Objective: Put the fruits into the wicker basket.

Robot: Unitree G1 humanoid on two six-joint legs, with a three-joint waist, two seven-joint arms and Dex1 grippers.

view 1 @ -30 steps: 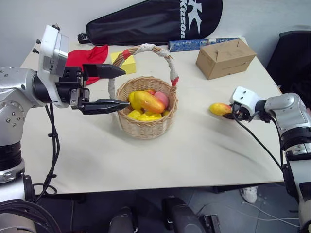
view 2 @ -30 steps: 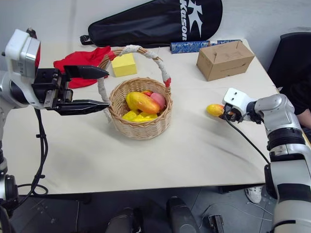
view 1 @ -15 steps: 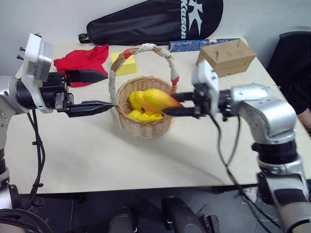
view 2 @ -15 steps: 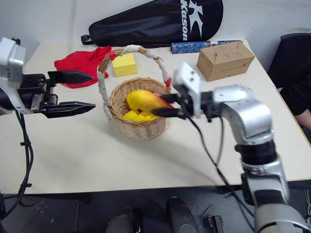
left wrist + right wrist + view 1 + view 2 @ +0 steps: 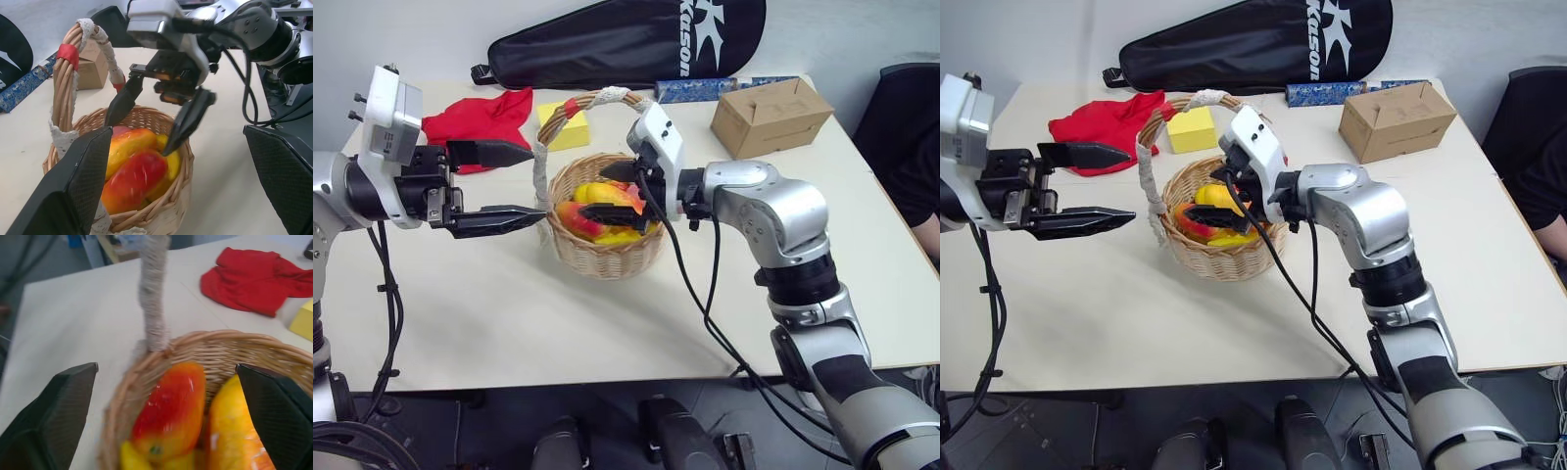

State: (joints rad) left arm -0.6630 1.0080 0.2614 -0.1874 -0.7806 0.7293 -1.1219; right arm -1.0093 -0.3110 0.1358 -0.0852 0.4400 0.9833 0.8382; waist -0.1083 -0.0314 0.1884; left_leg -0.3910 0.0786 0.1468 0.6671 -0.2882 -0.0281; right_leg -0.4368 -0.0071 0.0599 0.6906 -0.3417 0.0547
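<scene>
2 black fingers of my right pincer [image 5: 615,193] stand spread wide over the wicker basket [image 5: 607,257], gripping nothing; the slimmer yellow-red mango [image 5: 171,413] lies loose in the basket below them, so I judge this the release step. My left pincer [image 5: 524,183] hovers just beside the basket's cloth-wrapped handle [image 5: 541,162], jaws wide apart and empty too. Next, I think, my right arm should lift clear without catching that handle. Inside the basket the slim mango rests against the plump yellow-orange mango [image 5: 237,431], with more yellow fruit under them; I cannot make out the peach. No fruit lies out on the table [image 5: 607,323].
</scene>
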